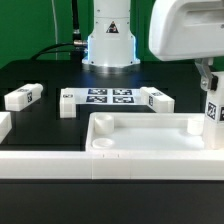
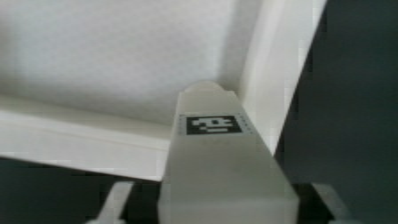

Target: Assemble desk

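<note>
The white desk top (image 1: pixel 150 137) lies as a shallow tray near the front, with a round socket (image 1: pixel 101 144) in its corner at the exterior view's left. My gripper (image 1: pixel 208 84) hangs over the tray's end at the exterior view's right, shut on a square white leg (image 1: pixel 213 108) that stands upright with its tag facing out. In the wrist view the leg (image 2: pixel 221 150) runs out from between the fingers (image 2: pixel 121 200) of the gripper (image 2: pixel 222 197) toward a corner of the desk top (image 2: pixel 267 60). Three more legs (image 1: pixel 22 97) (image 1: pixel 67 102) (image 1: pixel 158 99) lie on the black table.
The marker board (image 1: pixel 110 97) lies flat behind the tray, in front of the robot base (image 1: pixel 108 45). A long low white rail (image 1: pixel 90 168) runs along the front edge. Another white piece (image 1: pixel 3 125) shows at the exterior view's left edge.
</note>
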Robot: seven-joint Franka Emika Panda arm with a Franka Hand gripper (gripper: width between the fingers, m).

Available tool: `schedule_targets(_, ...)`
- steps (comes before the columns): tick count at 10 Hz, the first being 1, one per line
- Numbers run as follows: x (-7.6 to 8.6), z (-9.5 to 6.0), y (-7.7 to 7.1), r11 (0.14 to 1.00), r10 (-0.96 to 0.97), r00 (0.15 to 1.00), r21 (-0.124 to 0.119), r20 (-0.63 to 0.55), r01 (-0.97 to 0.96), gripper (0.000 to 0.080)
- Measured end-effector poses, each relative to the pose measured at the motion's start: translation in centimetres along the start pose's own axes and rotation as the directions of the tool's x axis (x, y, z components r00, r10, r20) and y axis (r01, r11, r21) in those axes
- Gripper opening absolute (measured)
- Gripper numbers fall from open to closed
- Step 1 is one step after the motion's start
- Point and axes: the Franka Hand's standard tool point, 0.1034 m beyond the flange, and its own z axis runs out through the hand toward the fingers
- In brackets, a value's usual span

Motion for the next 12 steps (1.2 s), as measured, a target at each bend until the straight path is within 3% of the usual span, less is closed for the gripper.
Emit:
schedule_targets(2, 0.1, 0.0, 0.1, 0.984, 0.175, 0.985, 0.016, -0.009, -0.175, 0.0291)
schedule_targets(4, 0.1, 0.0, 0.1, 0.924, 0.382, 0.924, 0.016, -0.004, -0.382, 0.0291)
schedule_targets(8, -0.2, -0.1, 1.5, 0.813, 0.582, 0.813, -0.019, -0.002, -0.582, 0.0297)
schedule_targets(11, -0.3, -0.1, 2.1, 0.785, 0.619, 0.785, -0.026, -0.003, -0.619, 0.0297)
schedule_targets(12, -0.3, -0.1, 2.0, 0.786, 0.618, 0.786, -0.026, -0.003, -0.618, 0.0487)
